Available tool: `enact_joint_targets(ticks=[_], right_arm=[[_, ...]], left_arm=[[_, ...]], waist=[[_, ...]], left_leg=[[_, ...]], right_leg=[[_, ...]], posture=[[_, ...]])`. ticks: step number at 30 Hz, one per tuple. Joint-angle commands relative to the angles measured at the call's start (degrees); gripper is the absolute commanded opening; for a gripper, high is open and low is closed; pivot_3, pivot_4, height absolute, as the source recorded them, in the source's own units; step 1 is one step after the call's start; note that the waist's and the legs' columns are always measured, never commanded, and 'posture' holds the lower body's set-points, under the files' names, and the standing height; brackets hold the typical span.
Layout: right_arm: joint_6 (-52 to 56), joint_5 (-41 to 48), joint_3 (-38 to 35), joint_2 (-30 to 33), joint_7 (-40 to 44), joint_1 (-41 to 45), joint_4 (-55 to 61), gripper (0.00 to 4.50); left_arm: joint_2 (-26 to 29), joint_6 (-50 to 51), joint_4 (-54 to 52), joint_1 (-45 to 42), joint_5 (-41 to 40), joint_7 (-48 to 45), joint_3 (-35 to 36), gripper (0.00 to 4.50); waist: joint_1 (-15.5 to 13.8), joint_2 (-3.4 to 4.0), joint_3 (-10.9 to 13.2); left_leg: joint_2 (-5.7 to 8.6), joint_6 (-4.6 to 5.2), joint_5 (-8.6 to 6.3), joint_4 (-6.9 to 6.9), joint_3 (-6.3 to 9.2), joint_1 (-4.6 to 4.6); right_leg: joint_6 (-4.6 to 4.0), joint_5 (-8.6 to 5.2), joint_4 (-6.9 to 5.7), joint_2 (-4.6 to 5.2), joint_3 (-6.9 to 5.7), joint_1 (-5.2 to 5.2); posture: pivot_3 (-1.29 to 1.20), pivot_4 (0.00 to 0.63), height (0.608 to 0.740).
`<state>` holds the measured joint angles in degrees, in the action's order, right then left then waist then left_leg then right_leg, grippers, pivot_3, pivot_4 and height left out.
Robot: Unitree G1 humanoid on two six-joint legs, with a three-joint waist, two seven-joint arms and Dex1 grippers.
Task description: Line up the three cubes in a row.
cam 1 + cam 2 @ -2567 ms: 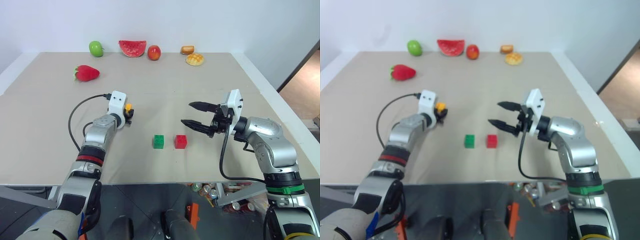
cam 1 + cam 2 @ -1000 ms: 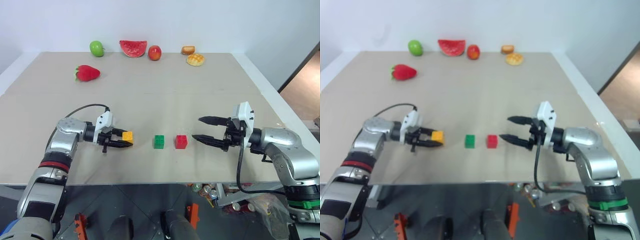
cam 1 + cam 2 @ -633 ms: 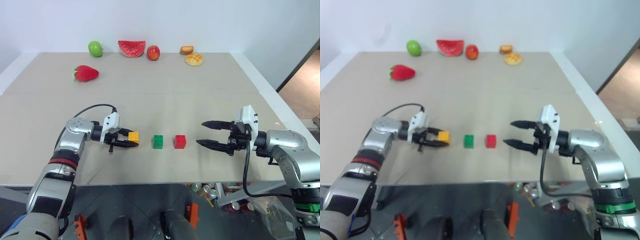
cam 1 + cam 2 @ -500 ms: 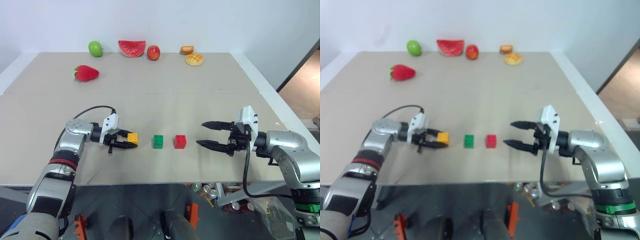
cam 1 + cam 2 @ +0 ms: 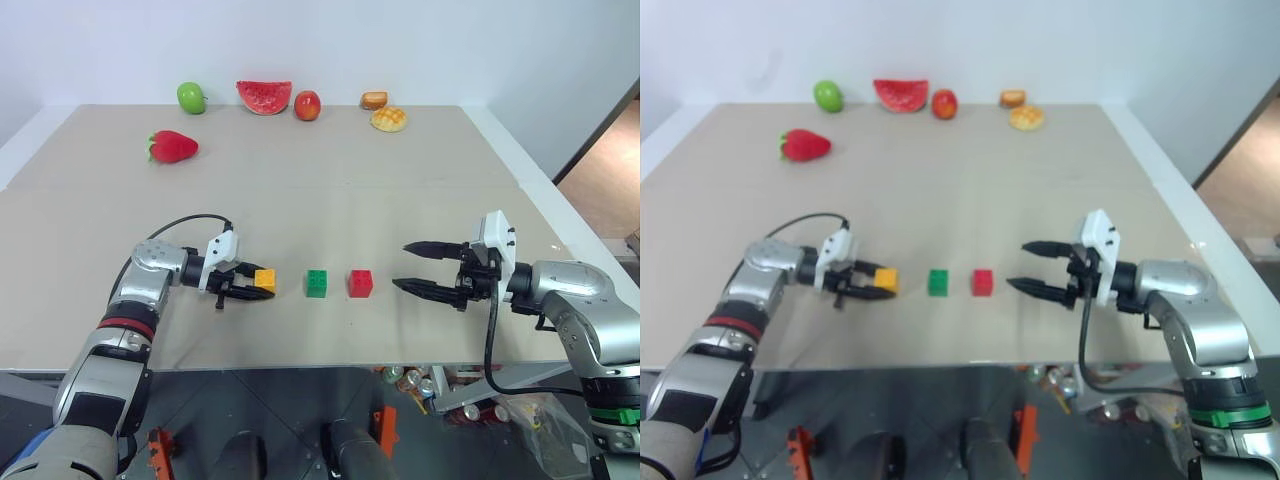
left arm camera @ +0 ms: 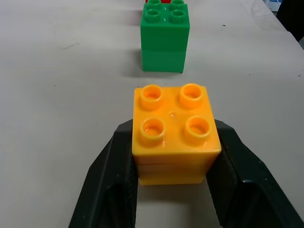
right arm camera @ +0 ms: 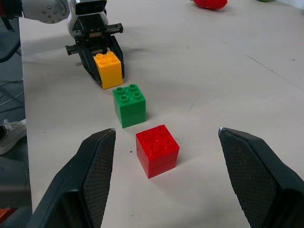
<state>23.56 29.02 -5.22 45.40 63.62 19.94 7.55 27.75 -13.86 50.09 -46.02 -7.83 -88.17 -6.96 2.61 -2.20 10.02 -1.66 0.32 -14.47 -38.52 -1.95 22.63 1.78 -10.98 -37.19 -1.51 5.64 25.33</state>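
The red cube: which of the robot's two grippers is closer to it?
The right. The right gripper hovers open just beyond the red cube, a small gap away. The left gripper is farther off, around the yellow cube, with the green cube between.

**Three cubes in one row on my desk**

The three cubes [image 5: 316, 282] sit in a row near the front edge of the desk [image 5: 330, 200]. My left hand [image 5: 250, 284] flanks the leftmost; my right hand [image 5: 415, 267] waits right of the row, apart.
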Motion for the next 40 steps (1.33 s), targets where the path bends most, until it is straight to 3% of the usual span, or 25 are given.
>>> enact_joint_targets(ticks=[1,4,5,13,20,24,27,30,35,40], right_arm=[[-0.45,0.51,-1.09,0.08,-0.22,0.24,1.82,3.59],[-0.48,0.5,-1.06,0.01,-0.32,0.27,1.79,3.59],[-0.42,0.55,-1.08,0.01,-0.36,0.23,1.89,3.59],[-0.1,1.03,-1.44,0.31,-0.07,0.05,2.3,3.59],[-0.86,0.85,-1.31,-0.19,0.07,1.06,1.27,3.59],[-2.33,-0.48,-1.54,-1.92,-2.31,2.28,-0.8,3.59],[-4.0,-2.74,-1.9,-4.3,-6.44,1.14,-3.03,3.59],[-3.92,-2.42,-2.86,-6.93,-9.87,-1.64,-2.61,3.59],[-3.31,-1.48,-3.11,-9.66,-12.63,-4.96,0.02,3.59],[-3.04,-1.52,-2.89,-9.97,-13.01,-4.74,-0.08,3.59]], left_arm=[[-0.1,0.02,-0.07,-0.51,-0.01,0.03,0.34,3.34],[-0.37,-0.79,-0.28,-0.36,-0.21,1.87,1.12,4.34],[-0.33,-0.56,-0.57,-0.21,-0.55,2.22,1.48,4.48],[5.41,2.45,-6.86,3.7,-3.02,1.81,4.36,4.48],[17.84,16.12,-27.29,18.84,-8.92,1.55,10.0,4.48],[16.17,27.06,-32.96,21.99,-12.78,17.6,18.45,4.48],[11.18,34.18,-38.68,23.55,-14.74,34.05,25.36,4.48],[6.72,38.18,-47.78,28.22,-17.34,41.93,28.55,4.48],[3.62,41.89,-58.29,35.96,-19.86,46.36,28.46,4.48],[5.31,40.81,-61.19,40.9,-20.97,44.25,28.28,4.48]], waist=[[0.0,0.0,0.0],[0.0,0.0,0.0],[0.0,0.0,0.0],[0.12,0.0,0.0],[0.36,0.01,0.0],[-0.22,0.01,0.01],[-0.33,-0.01,-0.01],[-0.18,-0.03,-0.02],[0.02,-0.02,-0.02],[0.01,-0.02,-0.02]], left_leg=[[0.0,0.0,0.0,0.0,0.0,0.0],[0.0,0.0,0.0,0.0,0.0,0.0],[0.0,0.0,0.0,0.0,0.0,0.0],[-0.05,0.0,0.0,0.01,0.01,-0.01],[-0.18,0.02,-0.03,0.08,-0.06,-0.07],[-0.26,0.02,-0.01,0.05,0.03,-0.06],[-0.17,0.08,0.06,-0.03,0.2,-0.06],[-0.07,0.07,0.07,-0.03,0.2,-0.06],[0.0,-0.03,0.01,0.02,0.2,0.0],[0.0,0.0,0.04,0.03,0.16,-0.13]], right_leg=[[0.0,0.0,0.0,0.0,0.0,0.0],[0.0,0.0,0.0,0.0,-0.01,0.0],[0.0,0.0,0.0,0.0,-0.01,0.0],[-0.01,0.0,0.0,-0.03,-0.01,0.01],[-0.1,-0.06,-0.04,-0.04,0.01,0.04],[-0.13,-0.09,-0.08,0.06,-0.15,0.03],[-0.08,-0.06,-0.08,0.31,-0.42,-0.11],[0.02,-0.03,-0.07,0.5,-0.43,-0.11],[0.09,-0.08,-0.06,0.6,-0.32,-0.03],[0.01,-0.09,-0.07,0.52,-0.3,-0.1]], posture=[[0.0,0.15,0.74],[0.0,0.15,0.74],[0.0,0.15,0.74],[0.0,0.15,0.74],[0.0,0.15,0.74],[0.0,0.15,0.74],[0.0,0.15,0.74],[0.0,0.15,0.74],[0.0,0.15,0.74],[0.0,0.15,0.74]])
